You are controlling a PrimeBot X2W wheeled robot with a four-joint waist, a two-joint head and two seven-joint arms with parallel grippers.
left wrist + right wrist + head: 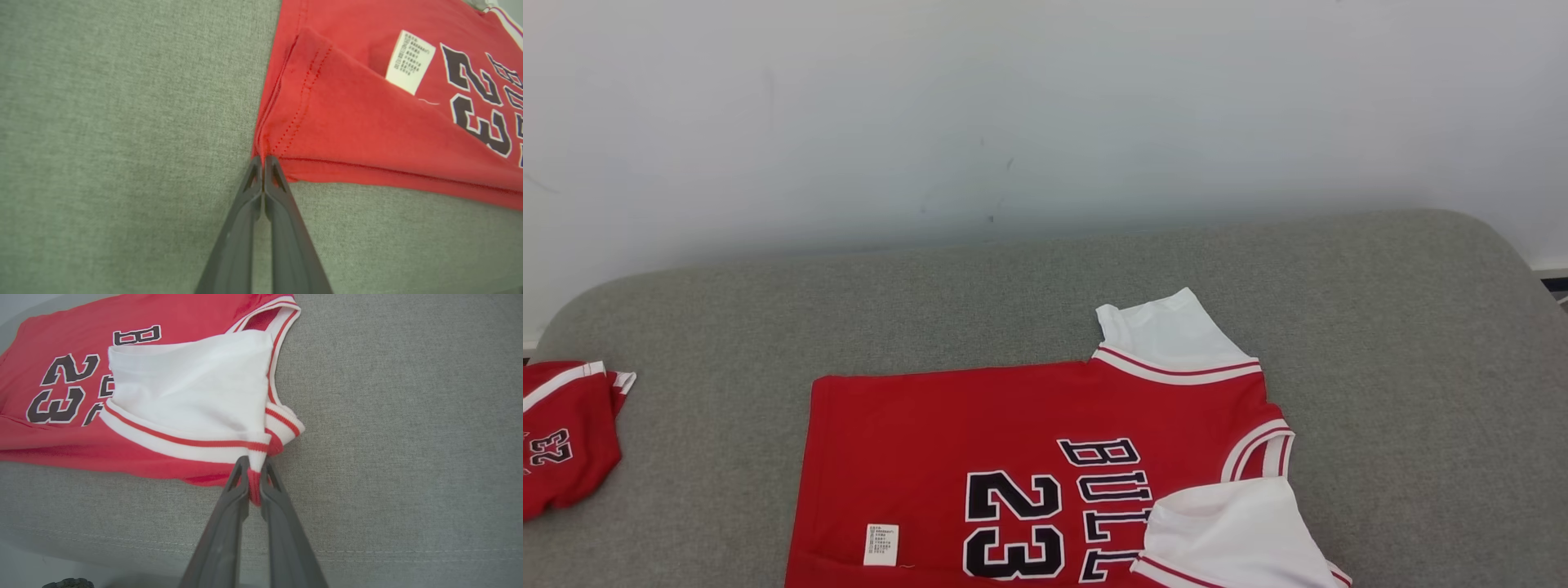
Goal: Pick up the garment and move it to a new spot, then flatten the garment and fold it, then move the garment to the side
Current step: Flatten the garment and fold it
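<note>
The garment [1013, 441] is a red jersey with white sleeves, "BULLS" and "23" in black, lying on the grey cushion [1045, 294] with its near edge folded over toward the far side. In the left wrist view my left gripper [263, 160] is shut on the jersey's [347, 122] red hem corner, where the folded flap starts. In the right wrist view my right gripper [253, 473] is shut on the jersey's [184, 388] white-and-red ribbed trim at the sleeve corner. The near white sleeve is folded over the lettering.
A second folded red garment [564, 437] lies at the cushion's left edge. A pale wall [1045, 106] rises behind the cushion. Bare grey fabric stretches to the right of the jersey. The cushion's front seam [367, 555] runs close under my right gripper.
</note>
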